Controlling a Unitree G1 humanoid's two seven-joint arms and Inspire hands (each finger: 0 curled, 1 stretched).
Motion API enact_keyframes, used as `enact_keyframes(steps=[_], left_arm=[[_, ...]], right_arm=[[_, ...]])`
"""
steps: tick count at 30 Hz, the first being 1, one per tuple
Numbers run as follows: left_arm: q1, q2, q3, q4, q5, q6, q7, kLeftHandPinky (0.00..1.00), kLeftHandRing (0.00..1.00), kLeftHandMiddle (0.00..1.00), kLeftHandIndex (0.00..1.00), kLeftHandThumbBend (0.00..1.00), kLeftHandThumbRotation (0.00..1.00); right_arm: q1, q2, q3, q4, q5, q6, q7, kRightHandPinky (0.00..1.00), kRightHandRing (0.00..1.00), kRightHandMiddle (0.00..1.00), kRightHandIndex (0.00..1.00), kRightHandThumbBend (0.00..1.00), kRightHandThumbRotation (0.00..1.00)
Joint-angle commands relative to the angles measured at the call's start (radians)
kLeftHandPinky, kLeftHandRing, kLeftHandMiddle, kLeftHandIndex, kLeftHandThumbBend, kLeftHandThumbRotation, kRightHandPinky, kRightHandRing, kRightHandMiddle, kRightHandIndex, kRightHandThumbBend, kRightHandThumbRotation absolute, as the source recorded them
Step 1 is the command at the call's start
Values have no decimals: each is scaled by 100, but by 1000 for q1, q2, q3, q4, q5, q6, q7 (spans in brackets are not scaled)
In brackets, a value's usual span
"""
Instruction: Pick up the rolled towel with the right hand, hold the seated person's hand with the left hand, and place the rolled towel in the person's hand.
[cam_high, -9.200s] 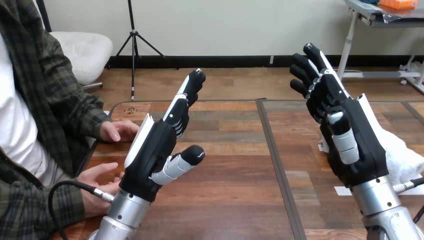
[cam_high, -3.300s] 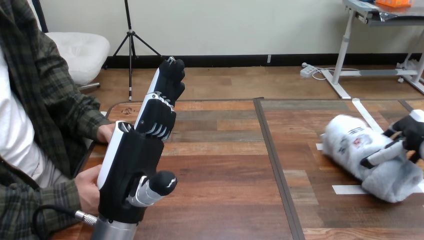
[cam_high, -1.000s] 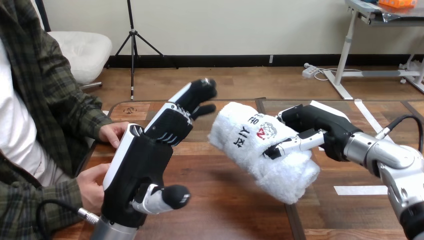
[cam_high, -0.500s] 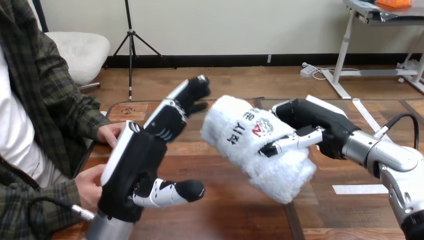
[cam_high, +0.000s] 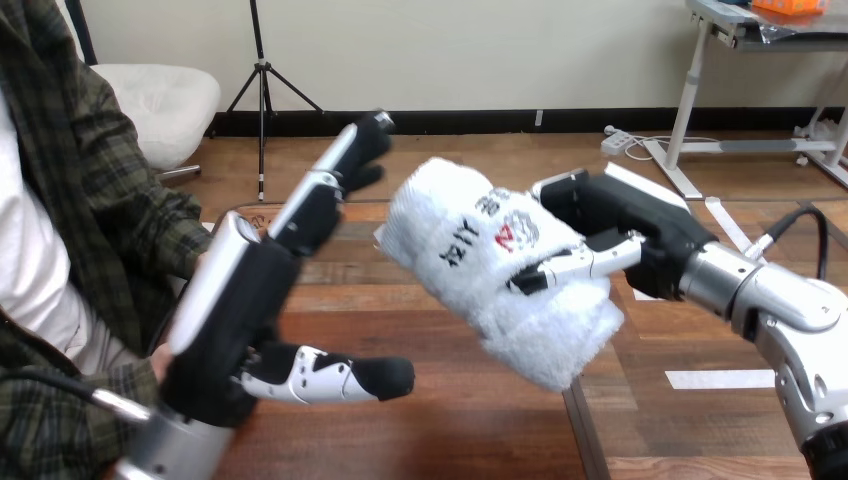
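My right hand (cam_high: 625, 235) is shut on the white rolled towel (cam_high: 480, 270), which hangs in the air above the middle of the wooden table (cam_high: 440, 400). The towel's printed side faces up and its far end tilts toward the left. My left hand (cam_high: 250, 300) is raised at the view's left, its fingers straight and the thumb sticking out to the right, holding nothing. It hides most of the person's hands; a bit of the person's hand (cam_high: 207, 262) shows behind it at the table's left edge. The towel's left end is close to my left hand's fingertips.
The person sits at the left side of the table, a plaid sleeve (cam_high: 150, 225) reaching to the table edge. White tape marks (cam_high: 720, 379) lie on the right half of the table. A dark seam (cam_high: 575, 420) divides the tabletop.
My right hand has carried the towel further left and a little higher. My left hand has shifted left and tilted, its fingers now stretched straighter.
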Motion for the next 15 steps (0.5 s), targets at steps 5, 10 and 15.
enact_keyframes(steps=[5,10,15], left_arm=[[-21,78,81,-76,62,46,49,88,93,96,96,100,59],[-6,115,124,-114,114,76,70,86,92,95,96,100,59],[25,151,170,-178,167,129,87,85,91,94,95,100,59]], right_arm=[[-25,20,-40,-93,54,21,21,15,18,26,35,84,0],[-38,22,-42,-59,51,-24,41,14,18,25,36,84,0],[-46,22,-42,-55,41,-19,37,15,18,26,36,84,0]])
